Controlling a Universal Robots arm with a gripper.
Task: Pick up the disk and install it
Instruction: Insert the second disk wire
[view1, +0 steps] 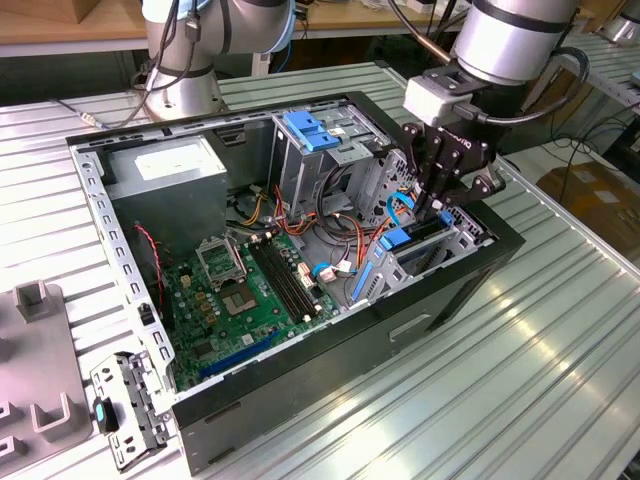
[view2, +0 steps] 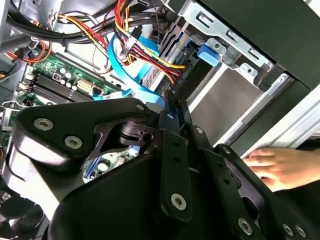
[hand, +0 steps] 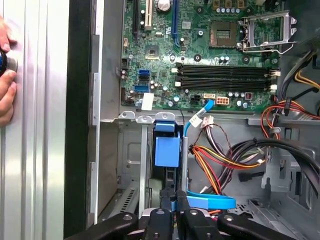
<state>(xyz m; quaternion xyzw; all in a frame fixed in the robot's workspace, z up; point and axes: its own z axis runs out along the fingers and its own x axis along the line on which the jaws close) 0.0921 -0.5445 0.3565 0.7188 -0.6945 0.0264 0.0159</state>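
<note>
The disk (view1: 415, 238), a dark slab in a bright blue frame, stands on edge in the low metal bay at the exterior view's right end of the open computer case (view1: 300, 400). My gripper (view1: 437, 208) reaches straight down onto its upper edge. In the first wrist view the blue frame of the disk (hand: 166, 150) runs into the bay slot, and my gripper (hand: 174, 200) is shut on its near edge. In the second wrist view the black fingers of my gripper (view2: 172, 112) come together over the bay.
A tall drive cage with a blue latch (view1: 308, 130) stands beside the bay. Coloured cables (view1: 330, 225) lie between them, with the motherboard (view1: 250, 290) further in. A person's hand (view2: 280, 167) rests on the table just outside the case. A grey fixture (view1: 40, 400) sits at the exterior view's left.
</note>
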